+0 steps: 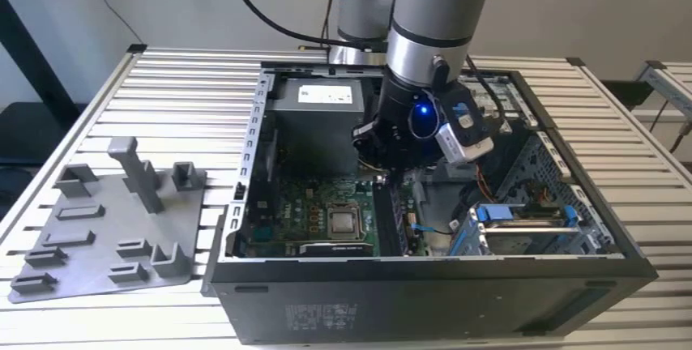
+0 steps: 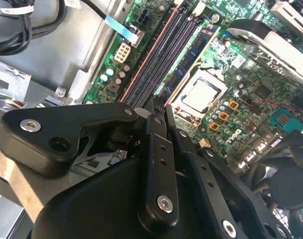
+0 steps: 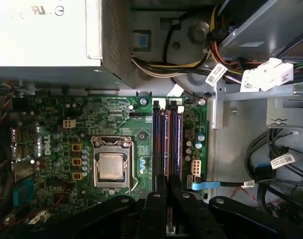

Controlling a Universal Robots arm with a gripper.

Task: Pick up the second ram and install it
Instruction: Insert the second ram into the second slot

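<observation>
End effector (image 3: 164, 191) over slotted green motherboard (image 3: 111, 124)

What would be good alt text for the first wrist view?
The gripper hangs over the memory slots of a green motherboard inside an open computer case, its fingers close together. A bare processor sits beside the slots, with a silver power supply and bundled cables beyond.

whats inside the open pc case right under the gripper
Under the gripper, inside the case, lies the green motherboard with its bare processor and the memory slots. The fingers cover the near ends of the slots, and they hold a ram stick between them.
</observation>
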